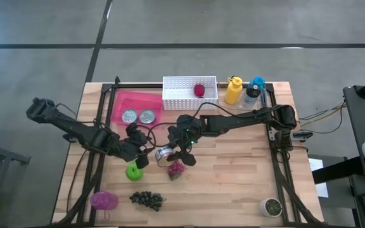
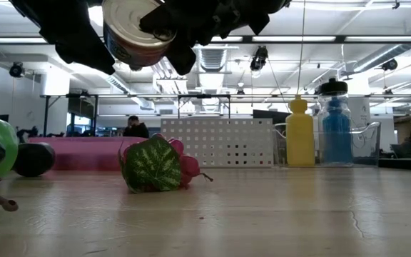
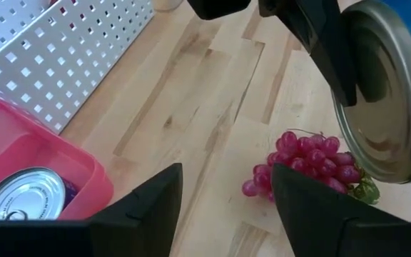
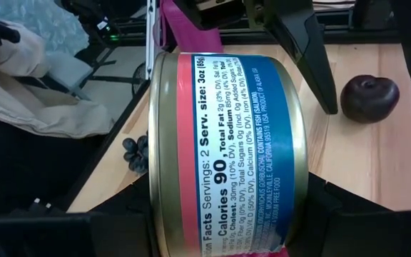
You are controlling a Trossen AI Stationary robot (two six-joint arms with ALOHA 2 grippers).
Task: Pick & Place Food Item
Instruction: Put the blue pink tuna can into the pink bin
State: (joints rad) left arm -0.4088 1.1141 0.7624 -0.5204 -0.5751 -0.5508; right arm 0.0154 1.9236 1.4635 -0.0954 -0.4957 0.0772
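Observation:
A tuna can with a blue and red label [image 4: 227, 150] is held by my right gripper [image 1: 173, 152] above the middle of the table, lifted clear in the low view [image 2: 138, 32]. My left gripper [image 3: 223, 207] is open and hovers just left of the can [image 1: 163, 154], touching nothing. Under the can, a bunch of red grapes with a leaf [image 2: 155, 164] lies on the wood. A pink bin [image 1: 132, 101] at the far left holds two more cans [image 1: 138, 116]. My right gripper is shut on the can, pinching it between the two fingers across its flat ends. One finger [image 3: 334, 50] lies over the lid [image 3: 391, 93]. The can lies on its side in the hold, slightly tilted, lifted clear above the grapes.
A green apple [image 1: 134, 171] and a dark plum [image 4: 368, 98] lie near the left gripper. Black grapes [image 1: 146, 199] and a purple item [image 1: 104, 201] sit at the near left. A white perforated basket [image 1: 176, 98], a yellow bottle [image 1: 233, 90] and a blue bottle [image 1: 254, 90] stand along the far edge.

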